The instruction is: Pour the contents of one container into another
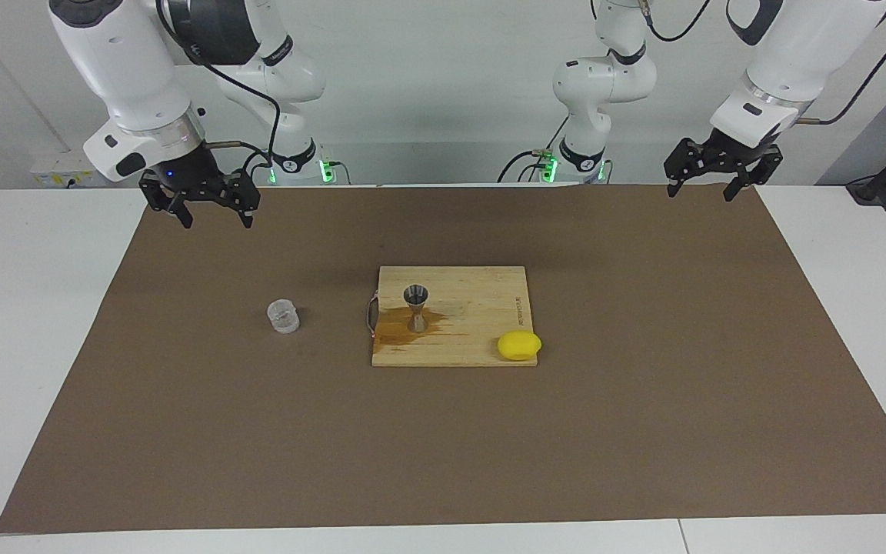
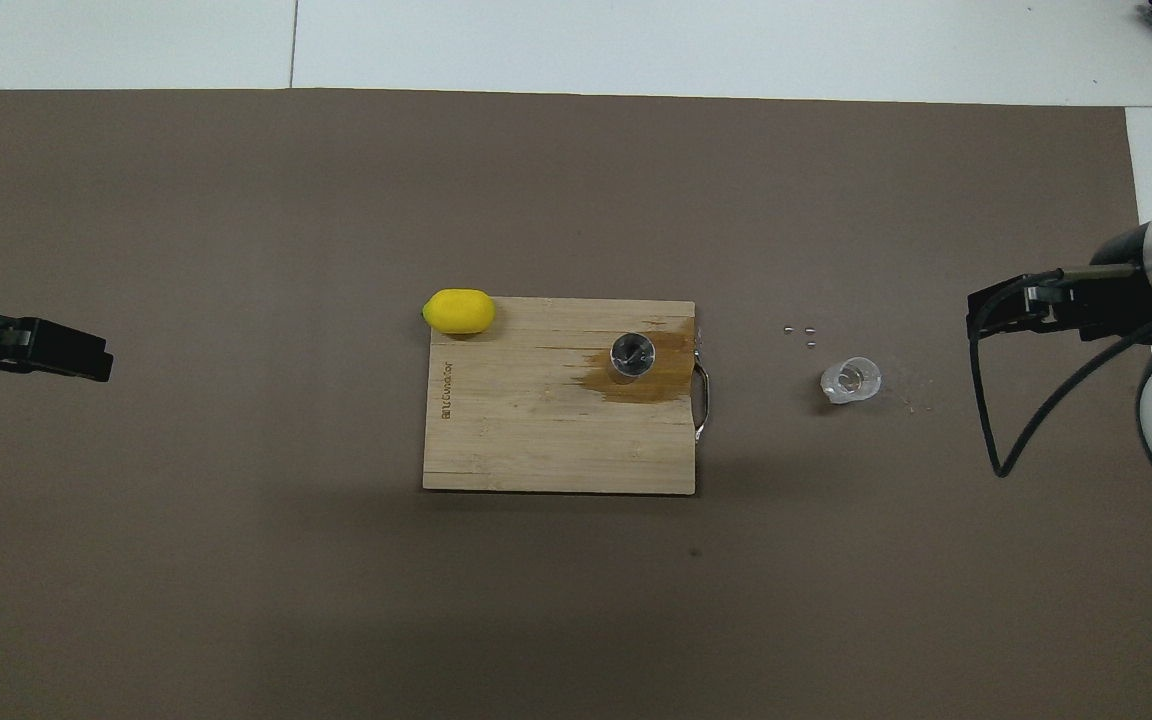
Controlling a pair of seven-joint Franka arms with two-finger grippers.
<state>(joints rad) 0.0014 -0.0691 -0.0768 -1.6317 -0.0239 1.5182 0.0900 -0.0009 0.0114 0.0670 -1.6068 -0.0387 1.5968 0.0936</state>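
Upright glass tumbler (image 1: 283, 316) beside upright steel jigger (image 1: 416, 306)

Contents of the small clear textured glass tumbler (image 1: 283, 316) and grey steel hourglass jigger (image 1: 416, 306): indeterminable. Three tiny specks (image 2: 802, 334) beside the tumbler: unidentifiable.

Left claw (image 1: 708, 181) open, raised, arm waiting; right claw (image 1: 212, 211) open, raised.

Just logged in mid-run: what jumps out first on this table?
A wooden cutting board sits mid-mat, with the steel jigger upright in a dark wet stain and a yellow lemon on its corner. The clear glass tumbler stands off the board toward the right arm's end.
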